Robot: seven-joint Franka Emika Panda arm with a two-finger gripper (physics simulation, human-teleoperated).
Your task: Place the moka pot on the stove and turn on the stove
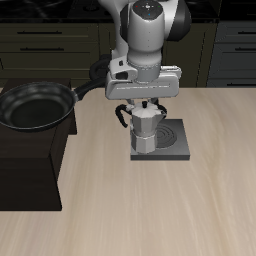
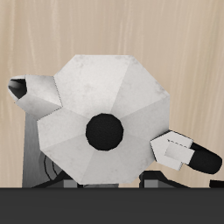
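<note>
The silver moka pot (image 1: pixel 146 130) stands upright at the edge of the grey stove (image 1: pixel 175 146), beside the dark ringed burner (image 1: pixel 170 130) rather than on its middle. I cannot tell whether its base rests on the plate. My gripper (image 1: pixel 146 110) comes straight down just behind the pot, its fingers apart; the pot hides the fingertips. The wrist view looks down on the moka pot's faceted lid (image 2: pixel 105 109), its black knob (image 2: pixel 105 131) and its handle (image 2: pixel 184 153). A strip of the grey stove (image 2: pixel 33 144) shows beside the pot.
A black frying pan (image 1: pixel 38 105) sits on a dark low cabinet (image 1: pixel 30 160) beside the stove, its handle pointing toward my arm. Dark drawers (image 1: pixel 60 40) line the back. Bare wooden table (image 1: pixel 150 215) lies nearer the front edge.
</note>
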